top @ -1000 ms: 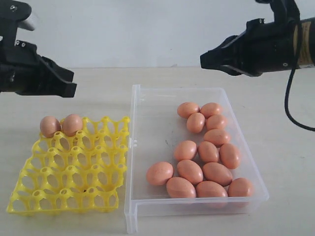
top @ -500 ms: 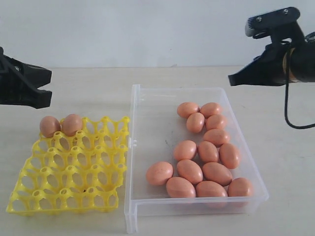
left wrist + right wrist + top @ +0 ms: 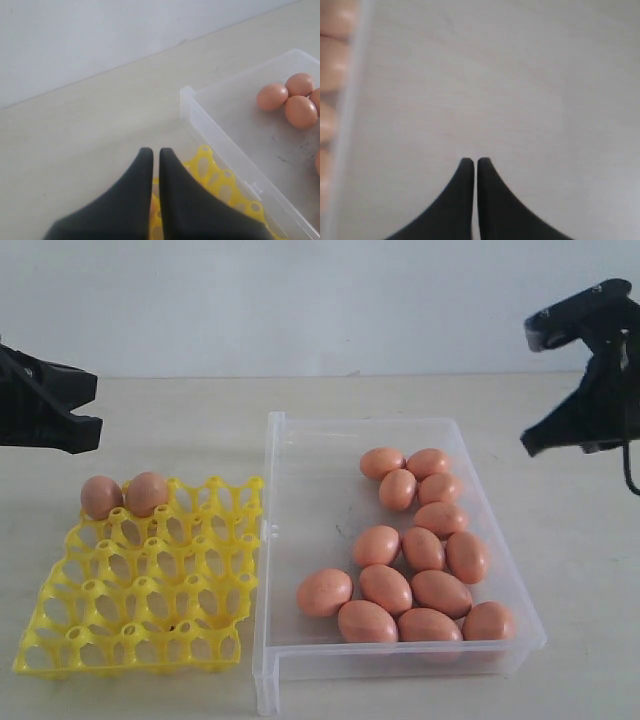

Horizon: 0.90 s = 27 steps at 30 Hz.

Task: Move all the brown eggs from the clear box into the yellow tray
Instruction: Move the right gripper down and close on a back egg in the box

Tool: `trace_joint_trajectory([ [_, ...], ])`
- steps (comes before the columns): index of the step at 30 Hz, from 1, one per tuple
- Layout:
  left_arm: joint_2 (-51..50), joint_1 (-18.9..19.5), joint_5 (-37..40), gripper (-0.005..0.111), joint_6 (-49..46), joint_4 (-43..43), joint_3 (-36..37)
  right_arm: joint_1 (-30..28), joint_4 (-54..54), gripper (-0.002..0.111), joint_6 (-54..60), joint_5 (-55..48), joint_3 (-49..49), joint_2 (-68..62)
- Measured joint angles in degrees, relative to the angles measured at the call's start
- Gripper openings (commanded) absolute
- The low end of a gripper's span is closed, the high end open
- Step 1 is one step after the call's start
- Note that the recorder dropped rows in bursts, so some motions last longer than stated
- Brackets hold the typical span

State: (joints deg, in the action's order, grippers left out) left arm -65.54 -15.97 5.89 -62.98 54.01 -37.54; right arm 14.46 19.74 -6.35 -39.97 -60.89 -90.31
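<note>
Brown eggs lay mostly in the clear box, center-right; left gripper and right gripper were pinched together, apparently empty.

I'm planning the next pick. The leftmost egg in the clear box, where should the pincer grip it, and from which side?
Probably from straight above, closing on the egg across its middle: one finger on its far flank, one on its near. It lies on its side with bare box floor there, while a neighbour egg crowds its right in the exterior view.
</note>
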Motion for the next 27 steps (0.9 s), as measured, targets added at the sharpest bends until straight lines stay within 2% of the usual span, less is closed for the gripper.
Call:
trace_joint_trajectory([
  [5,0.0,0.0,0.0,0.004,0.0,0.0,0.0,0.1,-34.0,0.000,19.2,-3.8,-7.5,-0.7],
  [7,0.0,0.0,0.0,0.004,0.0,0.0,0.0,1.0,-40.4,0.000,23.0,-4.8,-9.5,-2.3],
  [11,0.0,0.0,0.2,0.004,0.0,0.0,0.0,4.5,-41.4,0.000,22.2,-3.8,-11.8,-7.4],
  [14,0.0,0.0,0.3,0.004,0.0,0.0,0.0,6.1,-40.7,0.005,21.0,-1.9,-13.5,-12.1],
  [21,0.0,0.0,0.3,0.004,0.0,0.0,0.0,6.7,-40.6,0.046,17.2,-2.2,-18.6,-21.3],
  [27,0.0,0.0,0.5,0.004,0.0,0.0,0.0,6.7,-39.2,0.045,12.1,-2.4,-20.0,-24.9],
])
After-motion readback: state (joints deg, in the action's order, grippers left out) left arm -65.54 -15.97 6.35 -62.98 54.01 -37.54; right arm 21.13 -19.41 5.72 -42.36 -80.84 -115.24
